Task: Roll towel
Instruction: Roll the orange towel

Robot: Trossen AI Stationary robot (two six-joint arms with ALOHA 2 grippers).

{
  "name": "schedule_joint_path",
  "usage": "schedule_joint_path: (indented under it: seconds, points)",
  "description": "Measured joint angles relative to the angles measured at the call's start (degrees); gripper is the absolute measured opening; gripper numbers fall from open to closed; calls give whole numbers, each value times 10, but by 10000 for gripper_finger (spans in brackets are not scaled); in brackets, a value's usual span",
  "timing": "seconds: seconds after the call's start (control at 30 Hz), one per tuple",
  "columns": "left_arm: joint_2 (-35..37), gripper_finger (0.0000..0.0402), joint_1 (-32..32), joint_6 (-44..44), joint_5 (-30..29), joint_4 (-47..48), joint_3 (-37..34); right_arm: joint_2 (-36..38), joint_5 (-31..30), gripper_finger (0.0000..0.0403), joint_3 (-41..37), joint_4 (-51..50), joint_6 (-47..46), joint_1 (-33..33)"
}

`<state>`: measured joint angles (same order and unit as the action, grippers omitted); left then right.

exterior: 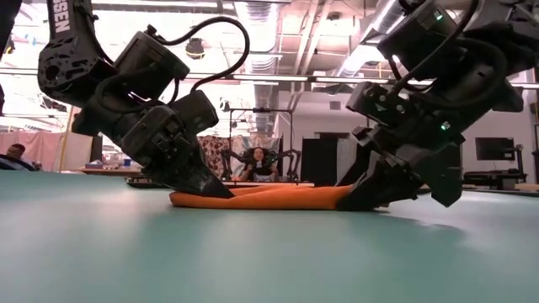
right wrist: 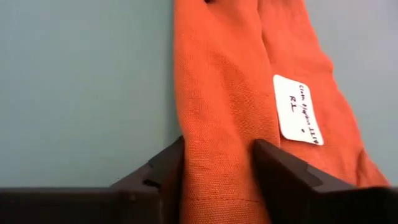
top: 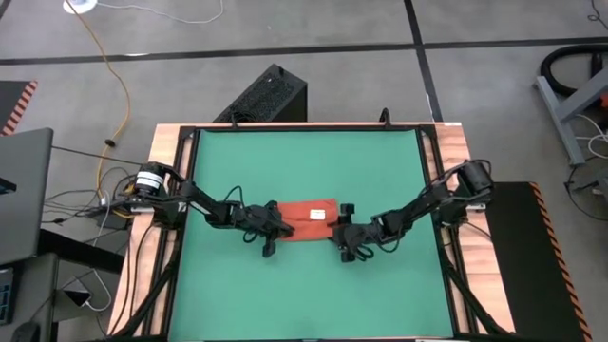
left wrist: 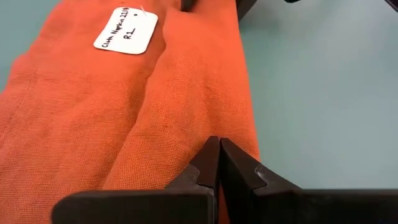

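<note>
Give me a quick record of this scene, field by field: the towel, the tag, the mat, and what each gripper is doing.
towel: orange-red towel, folded into a narrow strip, lying flat mid-mat
tag: white tag with handwriting, on the towel's top face
surface: green mat
left gripper: left gripper shut, tips at the towel's left end
right gripper: right gripper open, its fingers either side of a fold at the towel's right end
rolling: no roll formed yet
</note>
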<state>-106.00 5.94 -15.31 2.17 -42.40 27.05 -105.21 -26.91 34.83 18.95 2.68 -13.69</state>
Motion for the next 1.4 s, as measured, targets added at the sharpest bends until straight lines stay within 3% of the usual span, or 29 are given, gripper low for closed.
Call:
schedule_joint_path:
  seconds: [0.33,0.5,0.67,0.8,0.9,1.17,1.3,1.4]
  points:
    - [-1,0,-1,-17,64,-5,0,14,-14,29,0,-10,-29,-32]
    - [3,0,0,-32,88,-8,0,49,69,29,11,-78,-102,-18]
    - [5,0,1,-34,96,-9,1,79,219,29,38,-155,-180,22]
    - [5,0,1,-33,102,-8,1,97,385,29,66,-201,-246,68]
    - [5,0,1,-33,116,-8,1,98,476,29,87,-242,-292,107]
    - [27,0,4,-39,149,-4,1,85,581,29,100,-294,-387,188]
    - [82,0,15,-60,201,20,-2,70,630,29,99,-316,-395,217]
    - [143,0,26,-52,174,42,2,53,672,29,100,-315,-403,235]
